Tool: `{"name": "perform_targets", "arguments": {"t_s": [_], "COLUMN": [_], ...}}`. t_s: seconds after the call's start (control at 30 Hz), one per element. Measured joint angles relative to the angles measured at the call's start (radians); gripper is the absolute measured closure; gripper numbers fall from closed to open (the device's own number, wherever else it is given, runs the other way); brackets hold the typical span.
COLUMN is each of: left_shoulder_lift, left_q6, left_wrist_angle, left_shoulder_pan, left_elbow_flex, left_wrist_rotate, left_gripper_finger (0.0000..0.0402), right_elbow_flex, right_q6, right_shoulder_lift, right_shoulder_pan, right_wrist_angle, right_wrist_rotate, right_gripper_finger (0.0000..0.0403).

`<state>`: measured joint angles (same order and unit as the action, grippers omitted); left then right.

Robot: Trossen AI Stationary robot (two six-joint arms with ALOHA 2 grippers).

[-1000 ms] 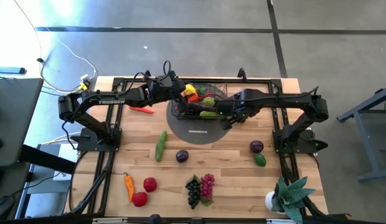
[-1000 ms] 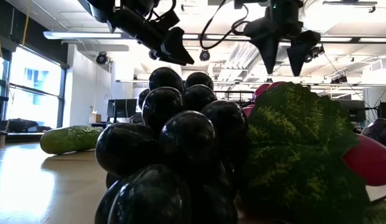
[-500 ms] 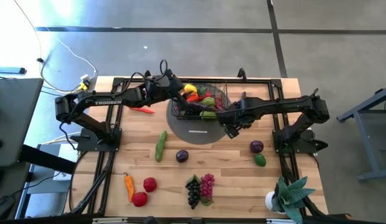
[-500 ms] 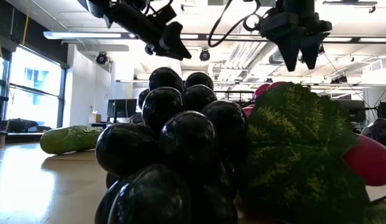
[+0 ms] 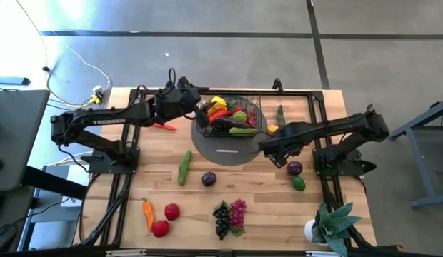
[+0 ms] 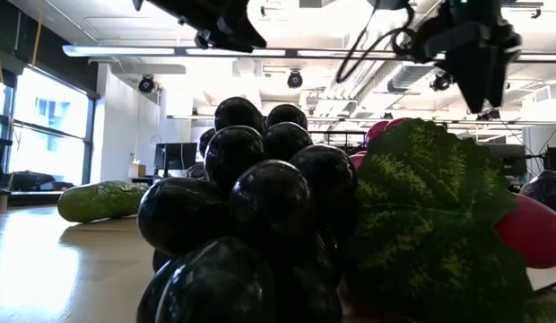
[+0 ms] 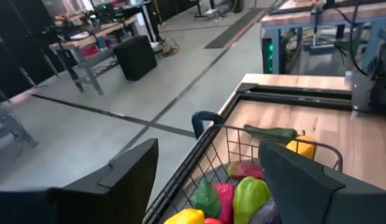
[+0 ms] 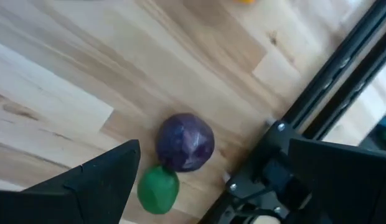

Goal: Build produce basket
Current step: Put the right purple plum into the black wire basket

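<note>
The black wire basket (image 5: 230,118) stands on a grey disc at the table's far middle, filled with peppers and other produce (image 5: 223,112). My left gripper (image 5: 198,111) hangs open just left of the basket, above its rim (image 7: 268,134), with nothing between the fingers. My right gripper (image 5: 276,155) is open and points down over bare wood, right of the disc. A purple ball (image 8: 185,142) and a green fruit (image 8: 159,188) lie on the table below it, near the right arm's base. More produce lies loose: a cucumber (image 5: 184,166) and grapes (image 5: 221,218).
A red pepper (image 5: 163,126) lies left of the basket; a green chili (image 5: 280,114) and a yellow fruit (image 5: 272,128) lie right of it. Tomatoes (image 5: 166,220) and an orange pepper (image 5: 148,212) sit near left. A potted plant (image 5: 332,223) stands at the near right corner.
My left gripper has risen beside the basket's left rim, with little sideways movement, still open. My right gripper has swung away from the basket's right side toward the near right, toward the purple ball, staying open and pointing down.
</note>
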<state>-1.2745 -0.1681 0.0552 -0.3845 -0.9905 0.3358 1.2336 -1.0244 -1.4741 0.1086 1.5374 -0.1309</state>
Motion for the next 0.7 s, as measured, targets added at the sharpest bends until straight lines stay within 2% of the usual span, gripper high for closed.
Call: {"name": "perform_targets", "arguments": {"t_s": [0.4,0.7], "left_shoulder_lift": [0.015,0.015], "left_q6": [0.000,0.000], "left_wrist_angle": [0.000,-0.007], "left_shoulder_pan": [0.078,0.162], "left_elbow_flex": [0.000,0.000], "left_wrist_rotate": [0.005,-0.009], "left_gripper_finger": [0.0133,0.0133], "right_elbow_flex": [-0.259,-0.433], "right_q6": [-0.118,-0.173], "right_shoulder_lift": [0.216,0.271], "right_shoulder_pan": [0.018,0.018], "right_wrist_angle": [-0.210,-0.348], "right_wrist_rotate": [0.060,0.141], "right_gripper_finger": [0.0009,0.0009]}}
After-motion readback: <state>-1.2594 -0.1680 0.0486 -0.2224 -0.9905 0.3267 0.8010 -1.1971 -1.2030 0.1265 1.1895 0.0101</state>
